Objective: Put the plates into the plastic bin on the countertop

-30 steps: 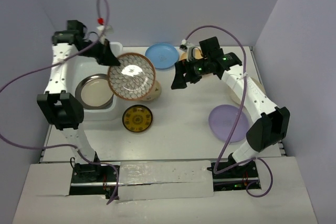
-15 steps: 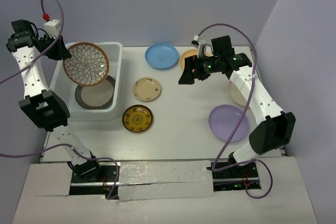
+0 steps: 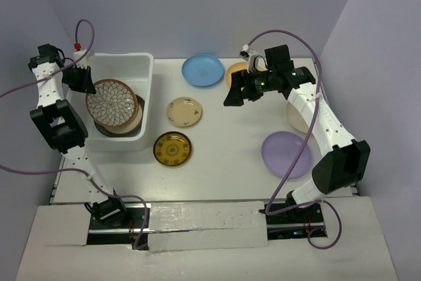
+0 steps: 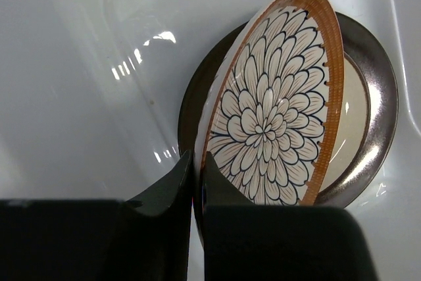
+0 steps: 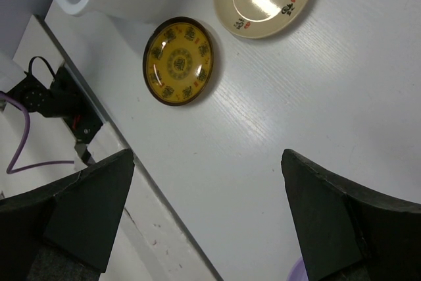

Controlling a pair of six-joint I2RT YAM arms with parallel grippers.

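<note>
- Brown-white floral plate (image 4: 273, 103) tilts in my left jaws, clamped on its rim.
- It leans over the dark-rimmed plate (image 4: 378, 97), plastic bin's (image 4: 99, 83) 6 o'clock end, for stacking.
- Right jaws gape empty.

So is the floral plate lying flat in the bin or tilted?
Tilted, inside the bin. The floral plate leans over the dark-rimmed plate, its rim pinched in the left gripper.

A floral plate (image 3: 112, 102) and dark-rimmed plate (image 4: 378, 106) fill the plastic bin's (image 3: 148, 90) near half; open countertop (image 3: 227, 143) lies between the gold-patterned plate (image 3: 172, 149) and lavender plate (image 3: 286, 154).
</note>
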